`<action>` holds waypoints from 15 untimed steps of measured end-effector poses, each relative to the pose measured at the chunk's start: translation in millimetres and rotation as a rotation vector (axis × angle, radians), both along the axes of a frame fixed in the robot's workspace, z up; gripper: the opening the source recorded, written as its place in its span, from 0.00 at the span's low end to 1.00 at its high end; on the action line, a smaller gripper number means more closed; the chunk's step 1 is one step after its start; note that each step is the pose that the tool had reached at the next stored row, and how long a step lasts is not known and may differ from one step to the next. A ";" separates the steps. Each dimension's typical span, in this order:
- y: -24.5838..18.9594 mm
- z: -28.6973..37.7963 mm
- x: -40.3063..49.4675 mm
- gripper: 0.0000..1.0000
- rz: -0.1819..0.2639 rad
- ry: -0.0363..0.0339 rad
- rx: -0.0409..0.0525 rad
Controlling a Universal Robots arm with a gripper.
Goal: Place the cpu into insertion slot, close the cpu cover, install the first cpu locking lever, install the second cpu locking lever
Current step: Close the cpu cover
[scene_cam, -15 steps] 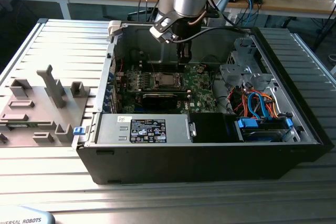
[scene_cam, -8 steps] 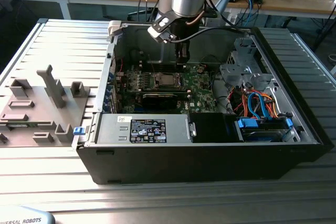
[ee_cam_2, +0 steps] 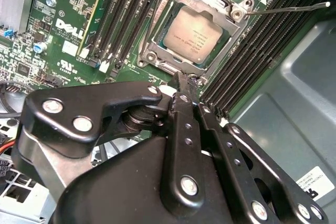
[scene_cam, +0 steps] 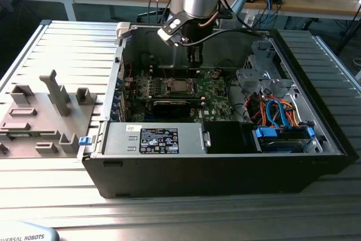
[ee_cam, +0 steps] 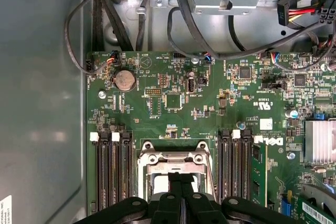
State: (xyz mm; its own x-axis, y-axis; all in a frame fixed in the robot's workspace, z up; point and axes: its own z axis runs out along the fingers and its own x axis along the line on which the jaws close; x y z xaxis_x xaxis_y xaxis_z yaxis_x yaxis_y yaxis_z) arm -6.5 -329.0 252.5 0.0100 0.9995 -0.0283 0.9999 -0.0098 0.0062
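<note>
The cpu point(ee_cam_2: 194, 34) sits in the slot point(ee_cam_2: 167, 39), silver top up. In the exterior view it lies just left of centre, inside the open case point(scene_cam: 225, 167). The cover point(ee_cam_2: 228, 43) appears to lie flat around the chip, so treat placement and cover closing as done.

In the second wrist view, a thin wire lever point(ee_cam_2: 289, 9) stands out from one corner of the socket and reaches across the memory slots point(ee_cam_2: 252, 51). It is not latched. Judge the step in hand to be the first locking lever.

That step calls for contact on a very thin rod. You must swing it down beside the socket and tuck it under its catch without scraping the board point(ee_cam: 173, 100) or pressing on the chip.

The gripper point(ee_cam_2: 184, 80) has its fingers together with nothing between them. Its tips hover above the board, clear of the socket, on the side away from the raised lever. They do not touch the metal there.

In the exterior view, the arm descends from the upper centre of the frame. Its wrist is vertical and the gripper points straight down into the case, slightly to the exterior view's right of the cpu.
</note>
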 end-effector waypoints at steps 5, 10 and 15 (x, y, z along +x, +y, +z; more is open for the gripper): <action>0.0 0.0 -1.1 0.11 0.000 0.0000 0.0000; 0.0 0.0 -2.5 0.11 0.000 0.0000 -0.0002; 0.0 -0.2 -4.8 0.11 0.000 0.0000 -0.0001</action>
State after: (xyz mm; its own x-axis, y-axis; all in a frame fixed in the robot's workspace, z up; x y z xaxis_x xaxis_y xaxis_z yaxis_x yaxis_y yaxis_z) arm -11.3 -329.0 252.3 0.0100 0.9995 -0.0285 0.9999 -0.0098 0.0062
